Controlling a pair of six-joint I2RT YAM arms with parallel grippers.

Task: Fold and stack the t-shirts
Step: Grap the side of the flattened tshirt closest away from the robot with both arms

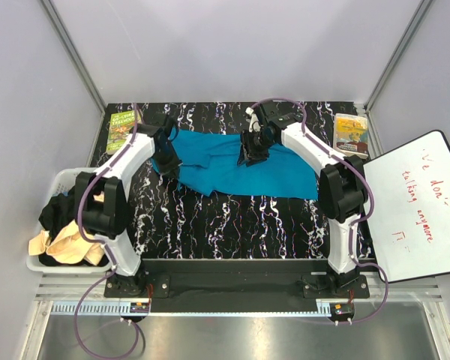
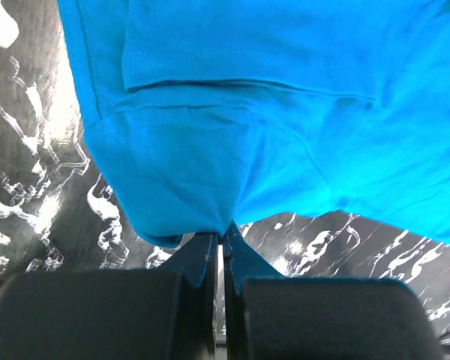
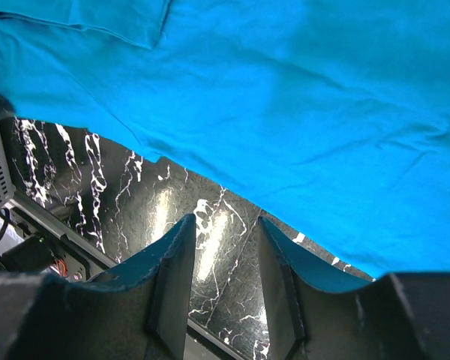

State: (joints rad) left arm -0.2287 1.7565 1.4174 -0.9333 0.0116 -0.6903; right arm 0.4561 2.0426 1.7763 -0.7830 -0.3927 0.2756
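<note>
grey walls closed in a black marble-patterned bench (image 1: 232, 225) veined with white, the two arms reaching out from its near edge. a teal blue short-sleeved fabric t-shirt (image 1: 225, 169) lay spread flat across the far middle of the bench, its long side running left to right and slanting a little nearer at the right end.

the left tool (image 2: 221, 236) was at the shirt's left end. from its wrist view the two black fingers were pressed together, with a fold of the teal cloth pinched between their tips and the fabric puckering towards that point. the right tool (image 3: 225, 225) hung over the middle of the shirt, close to its near hem. its fingers stood partly apart with only the marbled bench showing in the gap, and it had hold of nothing; the teal cloth lay just beyond the fingertips.

off the left edge of the bench sat a white slatted plastic basket (image 1: 64, 176). inside it lay a crumpled black shirt (image 1: 56, 214) and, nearer to me, bunched cream-beige shirts (image 1: 67, 247), well apart from the teal one. a green-covered book (image 1: 121, 129) lay at the far left corner of the bench and a yellow-covered book (image 1: 351, 133) at the far right corner. a white board with red handwriting (image 1: 416, 206) rested off the right side, beside the right arm.
</note>
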